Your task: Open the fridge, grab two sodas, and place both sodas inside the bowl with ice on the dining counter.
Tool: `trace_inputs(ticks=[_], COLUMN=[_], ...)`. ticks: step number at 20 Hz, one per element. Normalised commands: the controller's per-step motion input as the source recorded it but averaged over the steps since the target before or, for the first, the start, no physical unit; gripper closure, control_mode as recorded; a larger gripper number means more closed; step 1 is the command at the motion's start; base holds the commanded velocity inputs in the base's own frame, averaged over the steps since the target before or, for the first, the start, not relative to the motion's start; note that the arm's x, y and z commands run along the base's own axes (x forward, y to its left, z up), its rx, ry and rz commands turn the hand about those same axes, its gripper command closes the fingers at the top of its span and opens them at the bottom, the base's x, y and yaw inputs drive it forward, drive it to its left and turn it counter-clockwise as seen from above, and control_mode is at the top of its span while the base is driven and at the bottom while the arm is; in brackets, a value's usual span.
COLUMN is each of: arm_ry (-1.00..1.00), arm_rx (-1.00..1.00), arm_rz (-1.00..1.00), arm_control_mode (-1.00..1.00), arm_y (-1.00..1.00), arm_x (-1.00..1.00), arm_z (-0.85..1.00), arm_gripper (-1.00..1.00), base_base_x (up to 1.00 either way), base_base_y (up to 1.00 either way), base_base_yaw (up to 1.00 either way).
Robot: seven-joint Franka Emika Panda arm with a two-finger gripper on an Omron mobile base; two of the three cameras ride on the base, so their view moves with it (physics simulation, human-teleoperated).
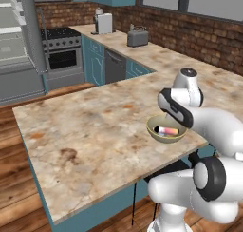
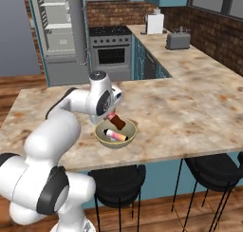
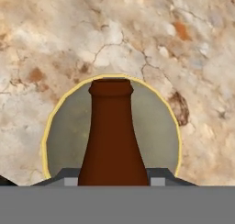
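Bowl sits near the front edge of the beige stone worktop, lower centre of the right base frame, centre right of the left base frame. We see the pink-red soda lying on its side inside it. Above the bowl the pincer points down, pinching the brown cola bottle — bottle tilted, its lower end just over the bowl's inside. In the hand view the brown bottle rises from between the fingertips at bottom centre, its end toward the bowl, whose yellow rim rings it. We cannot tell if the bottle touches the bowl or the other soda. Fridge stands open at upper left of the right base frame, white shelves showing. Toaster sits on the far counter — upper right.
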Motion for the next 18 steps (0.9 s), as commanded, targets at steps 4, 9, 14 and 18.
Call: trace_inputs(ticks=[4,9,14,18], arm_ry=[0.11,0.10,0.09,0.06], arm_rx=[-0.01,0.00,0.00,0.00], arm_rz=[0.10,0.13,0.12,0.11], arm_control_mode=[-1.00,-1.00,-1.00,-1.00], arm_y=[0.00,0.00,0.00,-0.01], arm_x=[0.15,0.06,0.13,0.15], arm_z=[-0.41,-0.36,-0.31,-0.28], arm_gripper=[1.00,1.00,1.00,1.00], base_base_x=[0.00,0.00,0.00,0.00], base_base_y=[0.00,0.00,0.00,0.00], base_base_yaw=[0.00,0.00,0.00,0.00])
